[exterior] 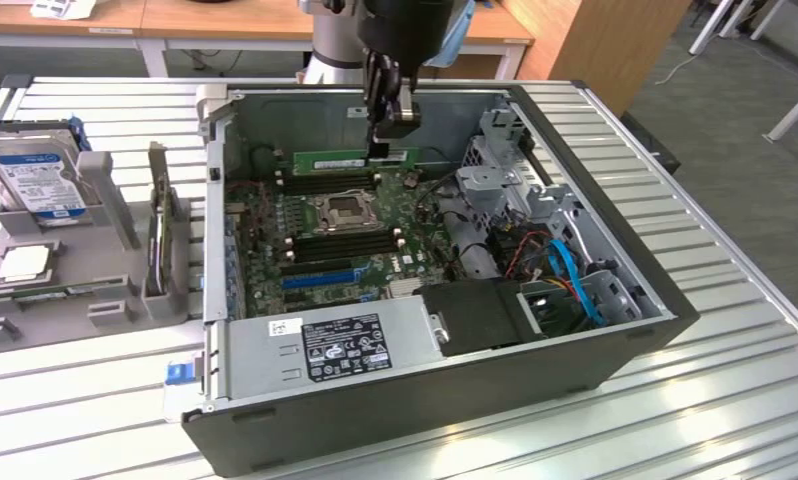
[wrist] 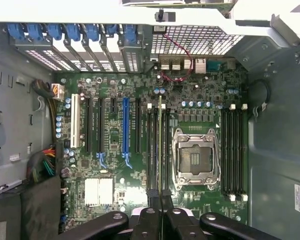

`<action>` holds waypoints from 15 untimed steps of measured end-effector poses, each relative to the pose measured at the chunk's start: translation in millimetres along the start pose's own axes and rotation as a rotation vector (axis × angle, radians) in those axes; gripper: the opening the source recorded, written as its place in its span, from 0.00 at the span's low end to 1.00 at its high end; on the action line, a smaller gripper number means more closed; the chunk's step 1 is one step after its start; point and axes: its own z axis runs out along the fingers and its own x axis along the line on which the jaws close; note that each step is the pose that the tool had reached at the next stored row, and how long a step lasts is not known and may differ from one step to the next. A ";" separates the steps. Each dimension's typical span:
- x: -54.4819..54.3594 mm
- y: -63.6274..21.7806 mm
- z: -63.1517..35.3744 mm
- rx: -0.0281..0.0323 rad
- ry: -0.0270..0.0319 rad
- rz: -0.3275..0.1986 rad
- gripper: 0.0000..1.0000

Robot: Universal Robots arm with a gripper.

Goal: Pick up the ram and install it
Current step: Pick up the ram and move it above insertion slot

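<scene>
The ram [exterior: 332, 161] is a long, narrow green board with a pale patch on its face. It is held in the air above the motherboard [exterior: 352, 262], inside the open computer case [exterior: 439, 425]. The end effector [exterior: 383, 150] is closed on it, pinching its upper edge between the middle and the end at the exterior view's right. From the wrist view the ram [wrist: 160, 140] shows edge-on as a thin line, running above the black memory slots [wrist: 153, 150] just beside the CPU socket [wrist: 196, 160]. It is not seated in a slot. The case lies on its side on a slatted metal worktop [exterior: 733, 400], with a grey power supply [exterior: 332, 345] at its near edge. At the exterior view's left a grey holder [exterior: 106, 200] carries a hard drive [exterior: 36, 180] and an upright expansion card [exterior: 159, 225]. Beyond are wooden desks [exterior: 239, 18] and a grey carpeted floor [exterior: 746, 190].
</scene>
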 end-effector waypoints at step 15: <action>0.3 -0.5 11.4 -0.0001 -0.0002 0.000 0.12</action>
